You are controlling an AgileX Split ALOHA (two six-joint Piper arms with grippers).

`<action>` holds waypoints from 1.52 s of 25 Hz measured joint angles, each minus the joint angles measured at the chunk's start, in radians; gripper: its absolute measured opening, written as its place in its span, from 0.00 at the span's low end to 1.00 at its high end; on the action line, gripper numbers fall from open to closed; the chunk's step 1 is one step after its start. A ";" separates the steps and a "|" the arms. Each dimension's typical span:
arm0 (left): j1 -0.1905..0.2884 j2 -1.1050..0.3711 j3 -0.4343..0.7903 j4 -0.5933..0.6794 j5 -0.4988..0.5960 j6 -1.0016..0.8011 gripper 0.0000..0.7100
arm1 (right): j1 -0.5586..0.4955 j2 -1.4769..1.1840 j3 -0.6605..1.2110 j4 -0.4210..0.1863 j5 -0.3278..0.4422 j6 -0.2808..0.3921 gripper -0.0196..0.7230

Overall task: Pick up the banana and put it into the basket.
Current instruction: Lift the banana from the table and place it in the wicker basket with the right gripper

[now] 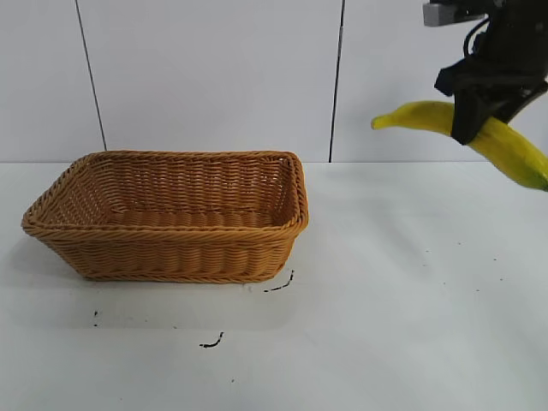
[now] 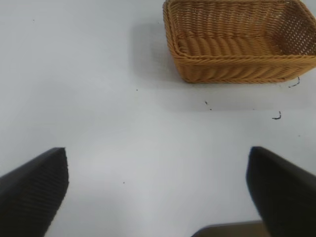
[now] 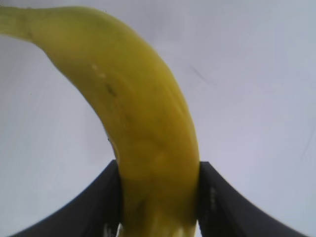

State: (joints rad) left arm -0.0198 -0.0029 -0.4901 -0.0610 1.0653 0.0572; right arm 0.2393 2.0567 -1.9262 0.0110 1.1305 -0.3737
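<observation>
My right gripper (image 1: 479, 120) is shut on the yellow banana (image 1: 505, 145) and holds it high above the table at the far right, stem end pointing left. In the right wrist view the banana (image 3: 148, 128) fills the space between the two black fingers (image 3: 103, 202). The orange-brown wicker basket (image 1: 171, 257) stands on the table at the left, well away from the banana, with nothing in it. It also shows in the left wrist view (image 2: 237, 66). My left gripper (image 2: 158, 182) is open and empty above bare table, apart from the basket.
The white table (image 1: 385, 300) carries a few small black marks (image 1: 211, 342) in front of the basket. A white panelled wall (image 1: 214, 77) stands behind.
</observation>
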 joint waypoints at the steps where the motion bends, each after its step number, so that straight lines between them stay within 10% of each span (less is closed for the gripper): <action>1: 0.000 0.000 0.000 0.000 0.000 0.000 0.98 | 0.027 0.030 -0.046 -0.006 0.012 -0.003 0.46; 8: 0.000 0.000 0.000 0.000 0.000 0.000 0.98 | 0.230 0.176 -0.293 -0.011 0.030 -0.093 0.46; 19: 0.000 0.000 0.000 0.000 0.000 0.000 0.98 | 0.413 0.342 -0.333 -0.033 -0.143 -0.277 0.46; 33: 0.000 0.000 0.000 0.000 0.000 0.000 0.98 | 0.412 0.478 -0.333 -0.019 -0.278 -0.270 0.46; 38: 0.000 0.000 0.000 0.000 0.000 0.000 0.98 | 0.412 0.478 -0.333 -0.011 -0.281 -0.254 0.83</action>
State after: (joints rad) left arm -0.0198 -0.0029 -0.4901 -0.0610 1.0653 0.0572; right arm 0.6512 2.5345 -2.2591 0.0000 0.8500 -0.6278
